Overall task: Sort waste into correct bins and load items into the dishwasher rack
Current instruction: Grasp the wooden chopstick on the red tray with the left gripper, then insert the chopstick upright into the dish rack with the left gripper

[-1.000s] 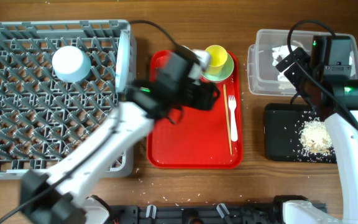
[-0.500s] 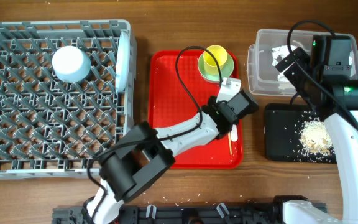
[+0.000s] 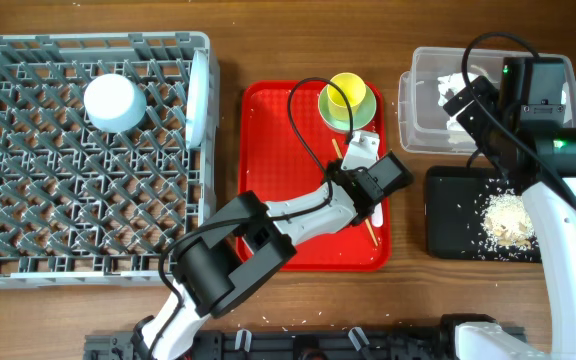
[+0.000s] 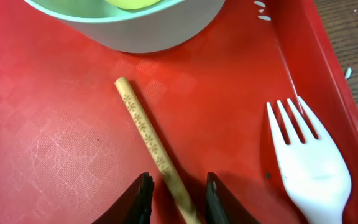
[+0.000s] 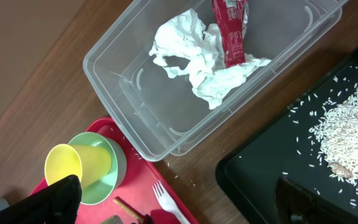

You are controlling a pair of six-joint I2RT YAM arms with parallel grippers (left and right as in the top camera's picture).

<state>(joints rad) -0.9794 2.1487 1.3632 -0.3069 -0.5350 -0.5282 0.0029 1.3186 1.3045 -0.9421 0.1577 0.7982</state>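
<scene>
My left gripper (image 3: 361, 160) is low over the red serving tray (image 3: 288, 210), closing, with a thin wooden chopstick (image 4: 148, 146) lying between its fingers (image 4: 178, 200). The white fork (image 4: 309, 171) lies just right of it. The yellow cup (image 3: 346, 92) sits in the light green bowl (image 3: 363, 112). The pale blue bowl (image 3: 115, 102) and the plate (image 3: 200, 95) are in the grey rack (image 3: 28, 200). My right gripper (image 5: 188, 199) is wide open and empty above the clear tub (image 5: 123, 74) holding tissue (image 5: 197, 56) and the red wrapper (image 5: 232, 31). Food scraps (image 5: 347, 137) lie in the black tray (image 5: 260, 174).
The clear tub (image 3: 418, 120) and black tray (image 3: 448, 215) stand at the right, the rack at the left, the red tray between them. Loose grains lie on the wood around the black tray. My left arm's cable loops over the tray.
My left arm has come down over the chopstick. The chopstick's upper end now points left. My right arm has not moved.
</scene>
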